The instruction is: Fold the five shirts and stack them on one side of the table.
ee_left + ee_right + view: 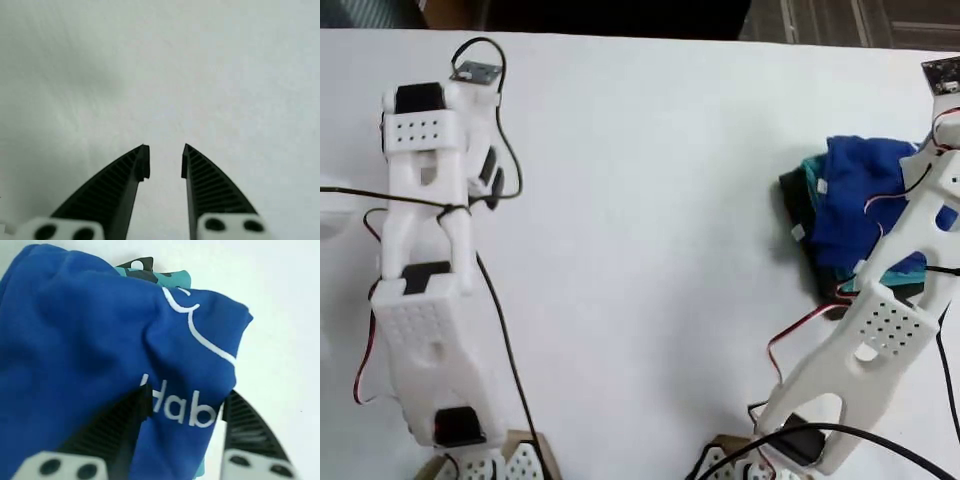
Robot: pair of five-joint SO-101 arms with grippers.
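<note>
Right end effector (187,402) stands spread open, its two fingers astride a folded corner of the blue shirt (100,350). One finger lies against the cloth and the other sits just beside its edge. In the high view the blue shirt lies at the 3 o'clock side of the bench (650,200), on top of a teal shirt (812,180) and a dark shirt (790,200) whose edges peek out toward 9 o'clock. Left end effector (165,160), at the 9 o'clock side and well apart from the shirts, is released, its fingers slightly parted above the bench.
</note>
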